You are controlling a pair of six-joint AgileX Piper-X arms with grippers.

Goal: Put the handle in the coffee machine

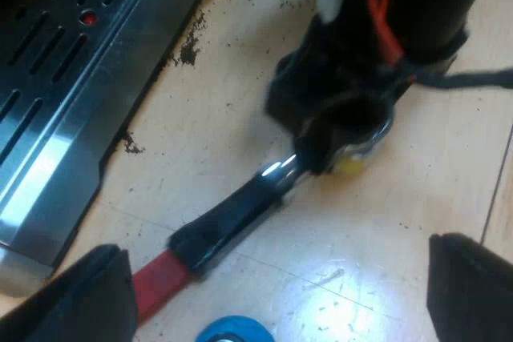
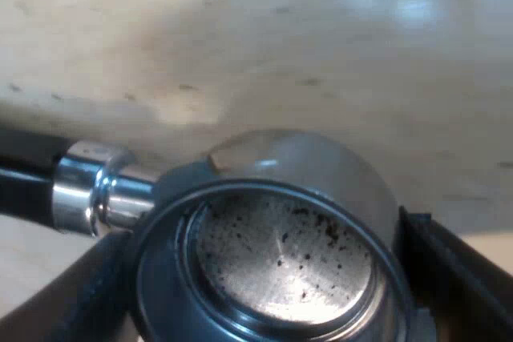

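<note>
Pickup step, seemingly: grips holder (image 1: 232,218) by its basket with right gripper (image 2: 272,278), jaws pinching the rim, flat on table (image 1: 240,102) near machine (image 1: 48,78). Hovers left gripper (image 1: 272,294) over the handle, jaws spread. Next calls for lifting level toward machine's front.

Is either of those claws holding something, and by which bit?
The right claw clasps the metal holder by its round cup end, a finger on each side. The left claw, open, holds nothing.
</note>
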